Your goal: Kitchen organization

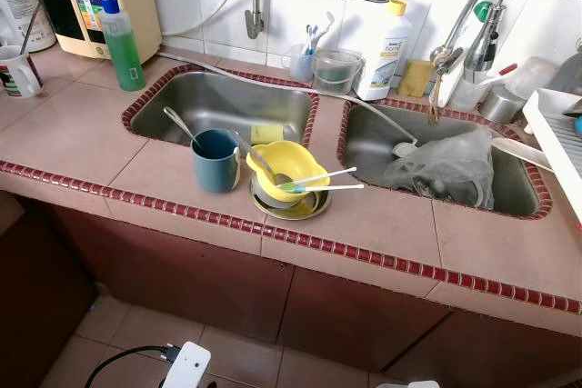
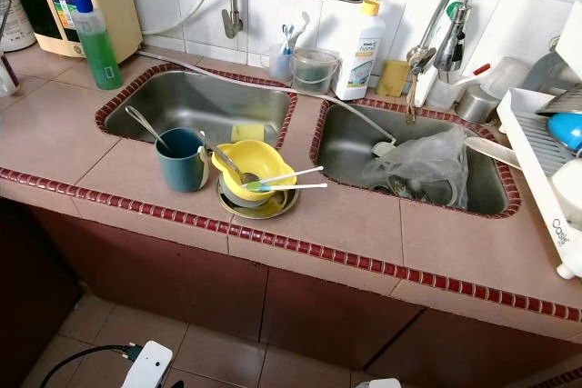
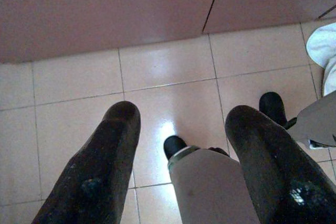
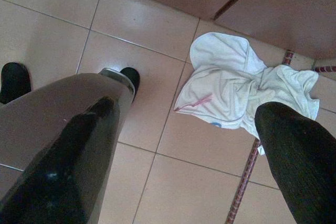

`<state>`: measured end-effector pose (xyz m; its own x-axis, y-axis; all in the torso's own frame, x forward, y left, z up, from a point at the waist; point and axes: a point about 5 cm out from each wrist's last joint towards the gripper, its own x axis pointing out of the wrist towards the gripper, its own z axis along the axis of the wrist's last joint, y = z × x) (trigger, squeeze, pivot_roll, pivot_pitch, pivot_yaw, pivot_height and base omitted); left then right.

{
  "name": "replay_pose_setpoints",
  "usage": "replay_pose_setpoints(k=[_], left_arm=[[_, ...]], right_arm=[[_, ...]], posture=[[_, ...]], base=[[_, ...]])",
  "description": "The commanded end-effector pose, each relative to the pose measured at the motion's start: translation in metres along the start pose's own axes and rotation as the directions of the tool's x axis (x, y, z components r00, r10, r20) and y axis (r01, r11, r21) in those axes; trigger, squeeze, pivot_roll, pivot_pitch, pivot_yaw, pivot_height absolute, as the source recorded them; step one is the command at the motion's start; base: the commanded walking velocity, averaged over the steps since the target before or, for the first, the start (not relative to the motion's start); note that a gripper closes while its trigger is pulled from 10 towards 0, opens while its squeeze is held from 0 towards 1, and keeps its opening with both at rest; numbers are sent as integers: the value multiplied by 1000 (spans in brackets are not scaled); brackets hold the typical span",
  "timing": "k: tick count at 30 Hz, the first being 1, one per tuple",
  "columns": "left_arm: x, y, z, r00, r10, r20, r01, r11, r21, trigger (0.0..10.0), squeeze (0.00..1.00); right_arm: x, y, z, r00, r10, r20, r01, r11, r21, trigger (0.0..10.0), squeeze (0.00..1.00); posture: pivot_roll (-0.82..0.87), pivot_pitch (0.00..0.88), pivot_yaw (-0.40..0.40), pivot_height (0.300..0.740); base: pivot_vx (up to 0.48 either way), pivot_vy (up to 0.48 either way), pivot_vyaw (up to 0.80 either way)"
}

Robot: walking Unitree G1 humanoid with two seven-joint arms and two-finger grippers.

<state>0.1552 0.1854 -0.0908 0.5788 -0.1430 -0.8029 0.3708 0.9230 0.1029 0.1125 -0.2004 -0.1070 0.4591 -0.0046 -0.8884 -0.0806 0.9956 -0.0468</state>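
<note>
Both the left gripper [image 3: 178, 166] and the right gripper [image 4: 184, 161] hang wide open and empty above the floor, well below the yellow bowl [image 1: 284, 168] stacked near the counter's [image 1: 382, 224] front edge, in front of the left sink's right end.

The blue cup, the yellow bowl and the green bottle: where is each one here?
blue cup [image 1: 215, 163]: left eye view, on its outer side wall.
yellow bowl [image 1: 287, 159]: left eye view, on its inner wall.
green bottle [image 1: 122, 47]: left eye view, on its body.
</note>
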Motion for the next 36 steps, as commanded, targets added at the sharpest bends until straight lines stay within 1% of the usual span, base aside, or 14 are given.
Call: replay_pose_setpoints(k=[1, 13, 14, 17, 23, 24, 25, 29, 31, 32, 33, 34, 35, 36], left_arm=[[9, -13, 9, 996, 43, -75, -55, 986, -160, 10000, 0], [9, -13, 10, 996, 42, -74, -54, 986, -160, 10000, 0], [9, -13, 10, 997, 38, -70, -47, 988, -145, 10000, 0], [10, -16, 13, 998, 19, -56, -25, 993, -112, 10000, 0], [11, -16, 14, 998, 8, -57, -13, 995, -100, 10000, 0], [11, -16, 15, 999, -2, -54, -3, 997, -83, 10000, 1000], [11, -16, 15, 999, -6, -53, 2, 997, -79, 10000, 1000], [10, -16, 16, 999, -28, -39, 25, 997, -72, 10000, 1000], [10, -14, 16, 999, -21, -40, 18, 998, -57, 10000, 1000], [10, -13, 16, 999, -12, -41, 10, 999, -52, 10000, 1000], [10, -12, 16, 999, -6, -43, 4, 998, -58, 10000, 1000], [10, -11, 16, 999, -6, -39, 3, 997, -78, 10000, 596], [10, -10, 17, 999, -4, -34, 1, 996, -89, 10000, 0], [10, -10, 18, 1000, -3, -29, 1, 995, -100, 10000, 0]], right_arm=[[8, 17, 23, 1000, -9, -13, 6, 967, -253, 10000, 0], [8, 17, 23, 1000, -11, -13, 7, 965, -261, 10000, 0], [8, 19, 25, 1000, 7, -7, -9, 967, -255, 10000, 0], [8, 21, 28, 999, 38, 5, -36, 969, -244, 10000, 0], [9, 21, 28, 999, 43, 5, -40, 966, -256, 10000, 0], [9, 21, 29, 999, 46, 10, -42, 968, -249, 10000, 902], [9, 22, 29, 999, 48, 13, -43, 970, -241, 10000, 1000], [8, 22, 30, 998, 62, 24, -55, 970, -235, 10000, 1000], [8, 21, 29, 998, 55, 23, -50, 977, -206, 10000, 1000], [8, 19, 29, 999, 50, 22, -45, 979, -197, 10000, 945], [8, 18, 29, 999, 47, 21, -42, 981, -192, 10000, 349], [8, 17, 29, 999, 47, 22, -42, 979, -201, 10000, 0], [8, 17, 30, 998, 50, 26, -43, 976, -214, 10000, 0], [8, 18, 30, 998, 56, 30, -48, 975, -216, 10000, 0]], posture=[[65, 0, -20, 740], [67, 0, -21, 740], [93, 0, -37, 740], [95, 0, -38, 740], [97, 0, -44, 740], [95, 0, -53, 740], [95, 0, -53, 740], [96, 0, -60, 740], [97, 0, -61, 740], [95, 0, -59, 740], [95, 0, -59, 740], [95, 0, -59, 740], [90, 0, -54, 740], [88, 0, -53, 740]], base=[[0, 0, 0], [0, 0, 0], [0, 0, 0], [0, 0, 0], [0, 0, 0], [0, 0, 0], [0, 0, 0], [0, 0, 0], [0, 0, 0], [0, 0, 0], [0, 0, 0], [0, 0, 0], [0, 0, 0], [0, 0, 0]])
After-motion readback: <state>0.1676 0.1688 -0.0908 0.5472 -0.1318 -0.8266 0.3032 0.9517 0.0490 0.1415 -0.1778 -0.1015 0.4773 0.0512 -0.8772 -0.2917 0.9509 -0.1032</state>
